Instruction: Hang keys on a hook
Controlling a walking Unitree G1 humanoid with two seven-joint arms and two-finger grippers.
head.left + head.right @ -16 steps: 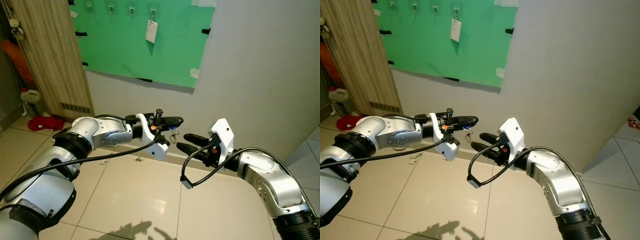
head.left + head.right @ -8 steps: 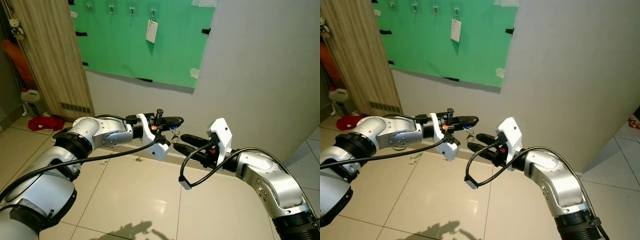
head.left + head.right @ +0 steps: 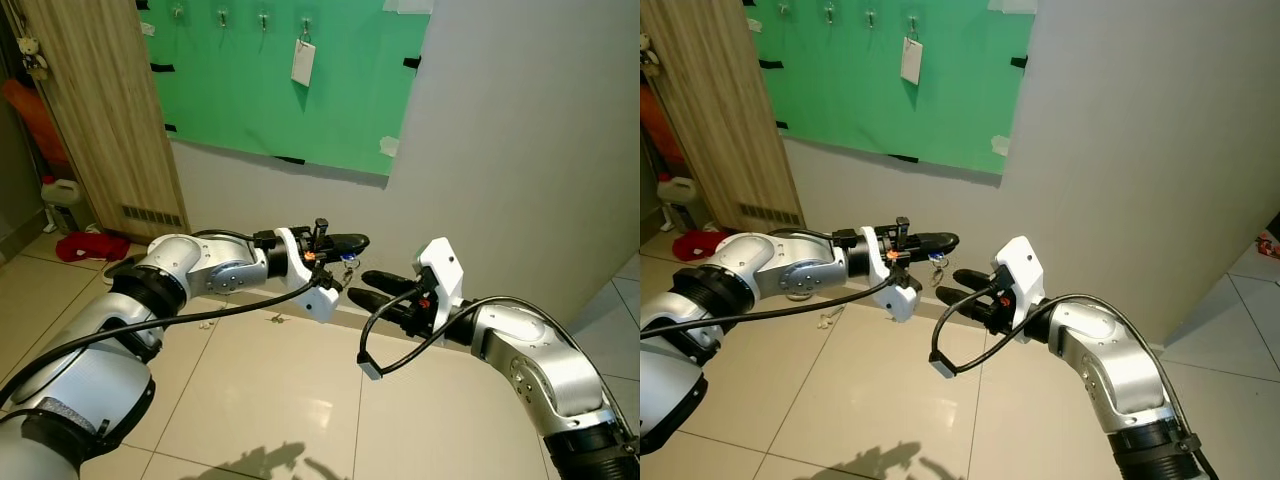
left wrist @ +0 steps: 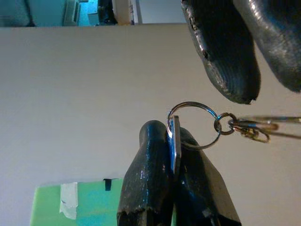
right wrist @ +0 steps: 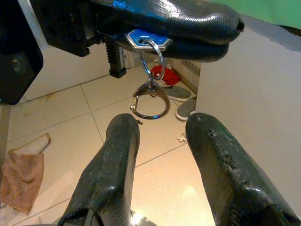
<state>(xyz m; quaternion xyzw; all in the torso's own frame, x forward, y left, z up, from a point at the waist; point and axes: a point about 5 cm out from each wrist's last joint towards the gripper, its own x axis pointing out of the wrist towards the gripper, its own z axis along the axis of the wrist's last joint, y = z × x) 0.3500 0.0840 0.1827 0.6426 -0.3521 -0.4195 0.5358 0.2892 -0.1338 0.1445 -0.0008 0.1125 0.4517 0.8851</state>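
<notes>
My left gripper (image 3: 360, 241) is shut on a blue-headed key (image 5: 146, 38), held out level in front of the grey wall. From the key hang a split ring (image 4: 194, 125) and a metal clasp ring (image 5: 149, 104). My right gripper (image 3: 362, 286) is open, its fingertips just below and to the right of the dangling rings, not touching them. High on the green board (image 3: 290, 90) runs a row of small hooks (image 3: 263, 18); one hook carries a white tag (image 3: 303, 60).
A wooden cabinet (image 3: 105, 110) stands at the left, with a white jug (image 3: 62, 198) and a red cloth (image 3: 88, 246) on the floor beside it. A brown rag (image 5: 21, 174) lies on the tiled floor. The grey wall corner juts out on the right.
My right gripper has crept a little to the left, closer under the hanging rings. The left gripper has stayed in place, still holding the key.
</notes>
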